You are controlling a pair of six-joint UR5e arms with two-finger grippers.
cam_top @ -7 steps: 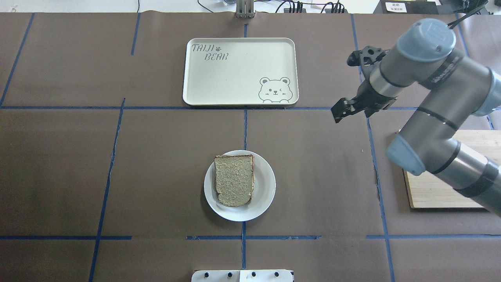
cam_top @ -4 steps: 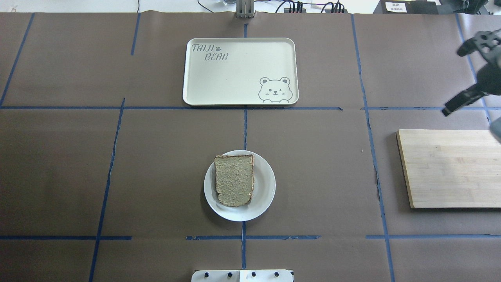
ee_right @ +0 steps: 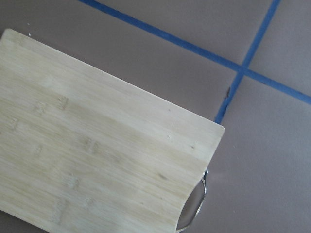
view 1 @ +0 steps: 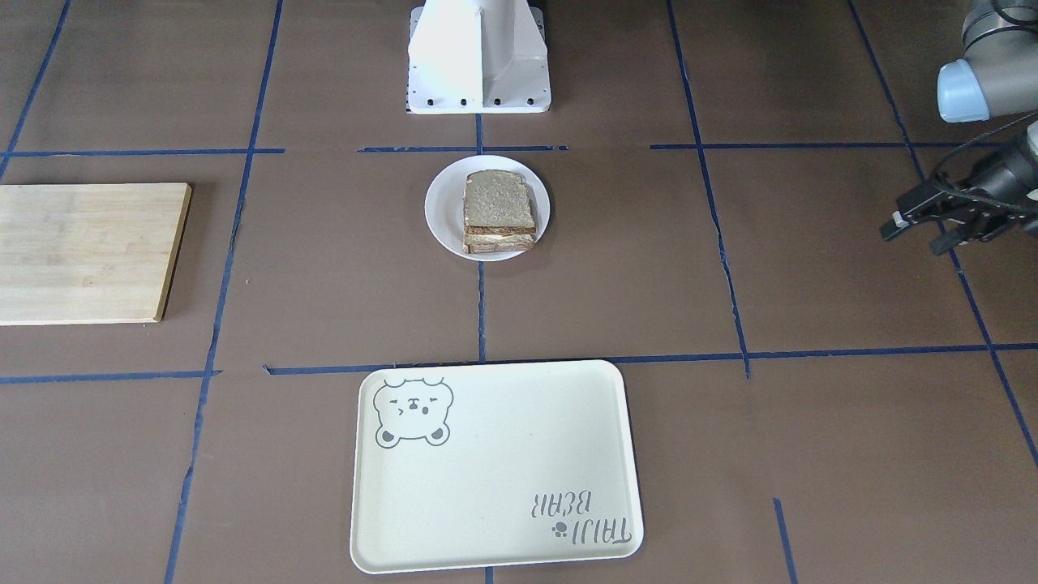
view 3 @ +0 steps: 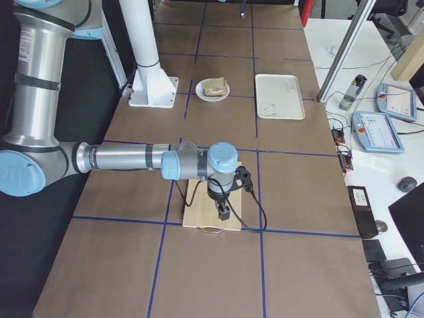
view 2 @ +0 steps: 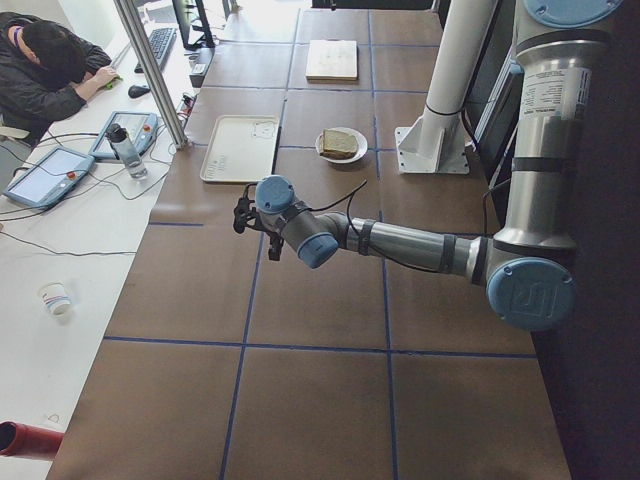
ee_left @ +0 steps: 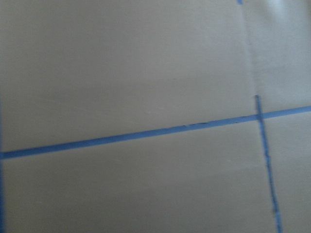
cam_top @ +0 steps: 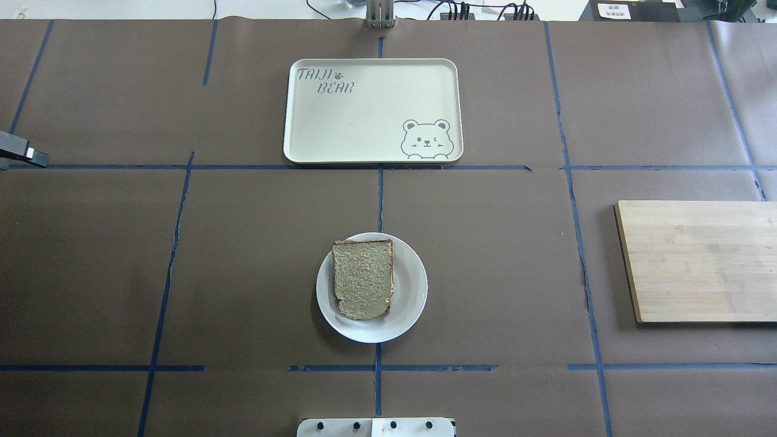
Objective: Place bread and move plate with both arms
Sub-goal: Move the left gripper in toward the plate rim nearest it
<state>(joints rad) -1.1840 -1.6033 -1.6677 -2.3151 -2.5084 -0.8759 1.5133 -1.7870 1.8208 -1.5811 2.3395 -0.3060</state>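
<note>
The bread (cam_top: 363, 279), a speckled slice with a brown crust, lies on the small white plate (cam_top: 413, 291) at the table's middle near the base. In the front view the bread (view 1: 499, 199) tops a stack with another slice under it on the plate (view 1: 442, 212). My left gripper (view 1: 916, 235) hovers far out on my left, well away from the plate, open and empty. My right gripper (view 3: 224, 213) hangs over the wooden board, open.
A cream tray with a bear drawing (cam_top: 373, 111) lies beyond the plate. A wooden cutting board (cam_top: 698, 261) lies at the right and fills the right wrist view (ee_right: 97, 145). The white robot base (view 1: 478, 57) stands just on the near side of the plate. Blue tape lines cross the brown table.
The right arm has swung off to the right and left the overhead view. A fingertip of the left gripper has come in at that view's left edge. Plate and bread have not moved.
</note>
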